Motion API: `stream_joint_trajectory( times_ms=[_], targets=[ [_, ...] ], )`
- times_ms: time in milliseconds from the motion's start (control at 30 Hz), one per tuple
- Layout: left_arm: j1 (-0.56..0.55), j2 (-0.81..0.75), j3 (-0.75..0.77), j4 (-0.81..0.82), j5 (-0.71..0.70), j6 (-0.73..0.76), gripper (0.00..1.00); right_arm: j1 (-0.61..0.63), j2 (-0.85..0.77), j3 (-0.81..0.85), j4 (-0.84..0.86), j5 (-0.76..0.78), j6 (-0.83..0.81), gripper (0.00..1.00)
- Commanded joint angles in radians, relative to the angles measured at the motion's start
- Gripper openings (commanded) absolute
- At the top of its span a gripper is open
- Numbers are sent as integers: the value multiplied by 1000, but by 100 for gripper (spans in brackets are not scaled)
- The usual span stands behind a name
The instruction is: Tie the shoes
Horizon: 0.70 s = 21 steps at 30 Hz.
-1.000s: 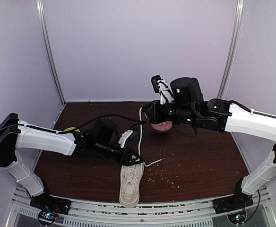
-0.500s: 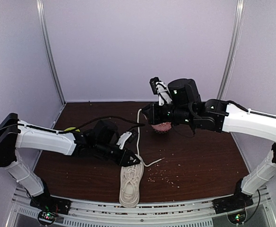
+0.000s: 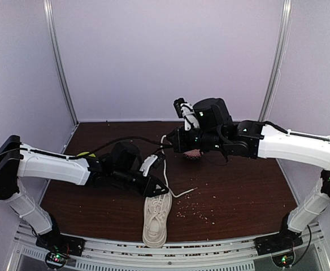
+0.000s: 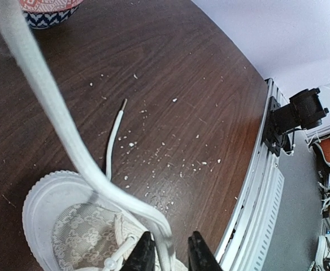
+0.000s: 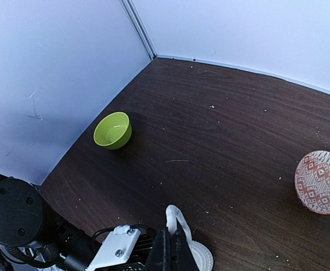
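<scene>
Shoe point(image 3: 155, 217) lies at 6 o'clock on the table point(image 3: 244, 192), right at the near edge, long axis running 12 to 6. Canvas upper is soft and the rubber sole thick, so it is probably light and may slide or tip if a lace is pulled hard. Lace point(image 3: 165, 169) is flat, limp and likely slippery. Best taken near the eyelets to anchor it and out along the strand to form a loop, never on the shoe body.

One strand rises taut from the shoe toward 12 o'clock. The loose lace end point(image 3: 185, 193) lies slack on the wood at 2 o'clock of the shoe.

Left gripper point(image 4: 168, 254) sits low over the shoe's opening. Its fingers are narrow with the strand running between them, but it isn't pinched. The left arm reaches in from 9 o'clock, forearm near level.

Right gripper point(image 5: 170, 251) is raised at 12 o'clock of the shoe, fingers closed on the upper part of the same strand. The right arm stretches across from 3 o'clock, wrist angled down.

Patterned bowl point(image 5: 320, 182) sits at 1 o'clock of the shoe, under the right wrist. Green bowl point(image 5: 113, 130) is at 10 o'clock. Crumbs point(image 3: 202, 212) are scattered at 3 o'clock.
</scene>
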Motion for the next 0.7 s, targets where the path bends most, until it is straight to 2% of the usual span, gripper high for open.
stream_joint_trajectory(
  times_ms=[0,167,300,567,667],
  targets=[
    [-2,8,17,54,7,-6,22,-4,1,34,8,-10,-5,0],
    [-2,16,25,35,-5,-5,22,-3,4,31,10,-10,-4,0],
    [-2,24,25,39,-12,-16,18,-3,6,31,16,-15,-2,0],
    [-2,29,21,77,-14,-31,0,-4,5,29,11,-14,-2,0],
    [-2,19,11,94,-15,-35,0,-4,12,27,13,-14,-3,0]
  ],
)
